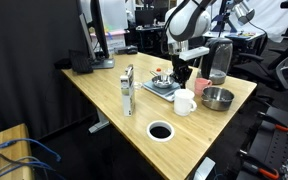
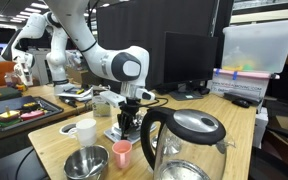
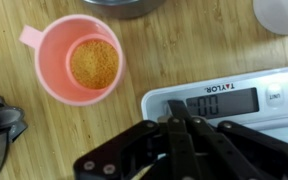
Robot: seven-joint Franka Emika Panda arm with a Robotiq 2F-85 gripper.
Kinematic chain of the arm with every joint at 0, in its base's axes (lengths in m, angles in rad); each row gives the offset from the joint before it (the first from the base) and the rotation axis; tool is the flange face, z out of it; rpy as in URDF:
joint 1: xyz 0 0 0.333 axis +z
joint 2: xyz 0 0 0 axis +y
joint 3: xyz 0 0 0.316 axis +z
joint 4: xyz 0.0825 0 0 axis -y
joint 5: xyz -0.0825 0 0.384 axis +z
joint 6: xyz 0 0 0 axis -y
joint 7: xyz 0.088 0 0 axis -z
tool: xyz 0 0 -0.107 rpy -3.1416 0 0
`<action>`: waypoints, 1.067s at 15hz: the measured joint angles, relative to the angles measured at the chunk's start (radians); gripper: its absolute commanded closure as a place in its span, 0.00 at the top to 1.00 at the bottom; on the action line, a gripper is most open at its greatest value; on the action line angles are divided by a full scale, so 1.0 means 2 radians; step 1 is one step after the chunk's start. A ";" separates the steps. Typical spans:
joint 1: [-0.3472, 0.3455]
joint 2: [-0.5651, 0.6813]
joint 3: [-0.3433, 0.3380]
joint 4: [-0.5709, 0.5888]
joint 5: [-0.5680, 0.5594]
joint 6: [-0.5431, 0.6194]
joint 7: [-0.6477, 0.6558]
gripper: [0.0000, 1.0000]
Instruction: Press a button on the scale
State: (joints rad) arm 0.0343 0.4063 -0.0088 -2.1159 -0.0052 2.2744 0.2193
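Observation:
The scale (image 3: pixel 224 100) is a white-fronted slab with a lit display and a small button to the display's right. In the wrist view my gripper (image 3: pixel 174 108) is shut, its joined fingertips resting on the scale's panel just left of the display. In both exterior views the gripper (image 1: pixel 182 72) (image 2: pixel 130 118) points straight down onto the scale (image 1: pixel 162 87) (image 2: pixel 117 131) on the wooden table. Whether a button lies under the tips is hidden.
A pink cup (image 3: pixel 84 60) (image 2: pixel 122 153) with brown granules stands close beside the scale. A white mug (image 1: pixel 184 101) (image 2: pixel 85 131), a steel bowl (image 1: pixel 218 97) (image 2: pixel 86 163) and a kettle (image 1: pixel 220 60) (image 2: pixel 184 140) stand nearby. A cable hole (image 1: pixel 160 131) lies near the table edge.

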 measured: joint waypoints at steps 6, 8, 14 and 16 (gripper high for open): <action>0.000 -0.001 0.000 -0.002 0.000 0.003 0.000 0.00; 0.000 -0.003 0.000 -0.005 0.002 0.006 0.000 0.00; -0.001 -0.007 -0.002 -0.013 0.012 0.019 -0.001 0.00; -0.001 -0.010 -0.002 -0.018 0.015 0.025 -0.001 0.00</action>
State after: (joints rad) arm 0.0317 0.3871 -0.0130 -2.1527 0.0250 2.3250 0.2163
